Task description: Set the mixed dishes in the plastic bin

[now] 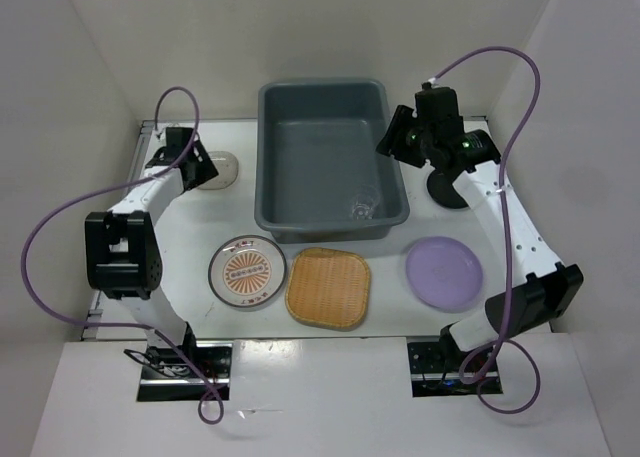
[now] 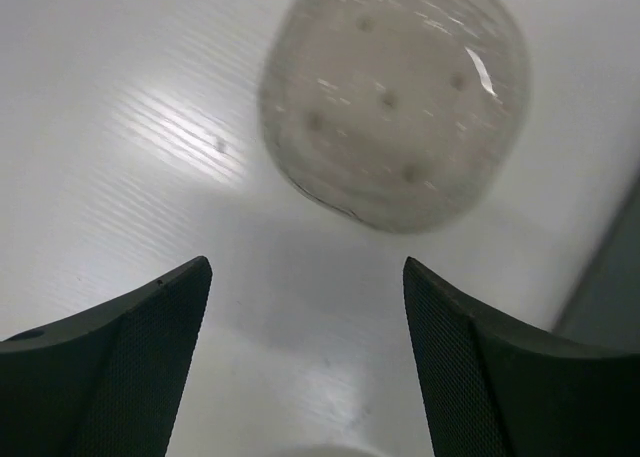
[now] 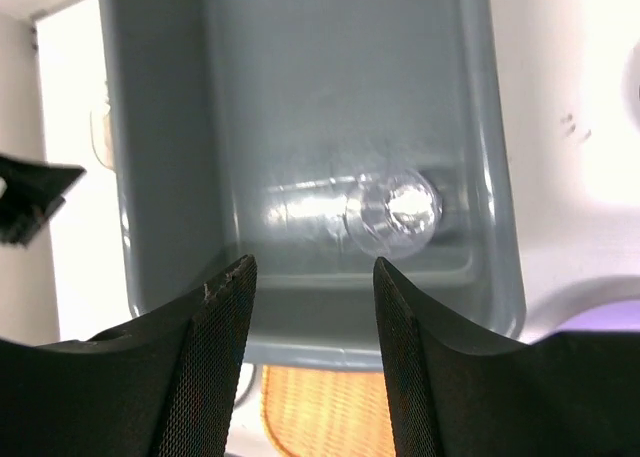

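Small beige dish (image 2: 395, 102) sits flat on the tabletop (image 1: 200, 217), at approx. 9 o'clock of the bin (image 1: 264, 147) and a bit apart from its wall. The left gripper (image 2: 306, 265) hangs just beside the dish w/ its fingers spread and nothing between them. In the wrist view the dish lies beyond the fingertips, towards 1 o'clock, not yet inside the gap. It is blurred there, so rim details I cannot tell.

My judgement of the step: pick up this dish. To do it well, shift the gripper forward and a little to 1 o'clock, put one finger inside the rim and one outside, then pinch the edge, since the dish is low and smooth. Lift it above the rolled rim before going toward 3 o'clock.

Inside the bin, the glass cup (image 3: 395, 212) lies at the 5 o'clock corner, so drop the dish low and at the 9 o'clock side, so it does not hit the glass. The right gripper (image 3: 312, 264) hovers over the bin's 2 o'clock rim, fingers apart, empty; keep distance from it.

Other dishes are on the tabletop: black dish (image 1: 447, 192) at 3 o'clock, sunburst plate (image 1: 247, 270), bamboo tray (image 1: 328, 287), lilac plate (image 1: 444, 272) at 6 to 5 o'clock.
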Motion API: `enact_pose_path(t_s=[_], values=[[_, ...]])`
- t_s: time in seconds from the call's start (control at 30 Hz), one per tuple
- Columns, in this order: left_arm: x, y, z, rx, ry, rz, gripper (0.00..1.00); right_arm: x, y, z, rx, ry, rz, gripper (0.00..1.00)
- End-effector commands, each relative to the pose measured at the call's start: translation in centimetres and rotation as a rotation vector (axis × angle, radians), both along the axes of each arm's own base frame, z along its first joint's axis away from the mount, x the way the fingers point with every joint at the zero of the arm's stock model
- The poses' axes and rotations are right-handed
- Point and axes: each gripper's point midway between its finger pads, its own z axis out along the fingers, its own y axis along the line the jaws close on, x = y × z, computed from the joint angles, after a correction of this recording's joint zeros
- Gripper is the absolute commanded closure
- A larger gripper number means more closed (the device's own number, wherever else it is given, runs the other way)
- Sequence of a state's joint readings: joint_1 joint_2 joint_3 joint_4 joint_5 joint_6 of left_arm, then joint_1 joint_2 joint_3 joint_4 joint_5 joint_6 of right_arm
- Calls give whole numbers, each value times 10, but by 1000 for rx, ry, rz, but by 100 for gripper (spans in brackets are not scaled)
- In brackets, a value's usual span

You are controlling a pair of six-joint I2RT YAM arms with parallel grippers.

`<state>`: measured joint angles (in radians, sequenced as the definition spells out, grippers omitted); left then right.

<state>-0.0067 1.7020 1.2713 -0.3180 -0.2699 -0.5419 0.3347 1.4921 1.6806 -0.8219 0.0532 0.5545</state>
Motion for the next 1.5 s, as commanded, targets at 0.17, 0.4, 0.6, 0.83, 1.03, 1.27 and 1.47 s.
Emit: enact_pose_path(t_s=[0.17, 0.4, 0.6, 0.83, 1.03, 1.27, 1.47], values=[[24, 45, -14, -213, -82, 134, 21, -15, -26, -30, -10, 49, -9, 44], [-44, 25, 20, -215, -48, 53, 21, -20, -60, -60, -71, 116, -74, 40], [-116, 6, 24, -221, 97, -41, 18, -5, -100, -68, -92, 114, -166, 39], [-145, -23, 12, -314, 141, -83, 22, 6, -126, -72, -116, 105, -248, 36], [-150, -32, 1, -319, 175, -95, 26, 3, -154, -95, -77, 152, -323, 36], [-166, -77, -29, -326, 311, -211, 41, -2, -158, -96, -76, 152, -335, 34], [-179, -93, -39, -314, 366, -232, 37, -6, -167, -94, -113, 150, -363, 33]])
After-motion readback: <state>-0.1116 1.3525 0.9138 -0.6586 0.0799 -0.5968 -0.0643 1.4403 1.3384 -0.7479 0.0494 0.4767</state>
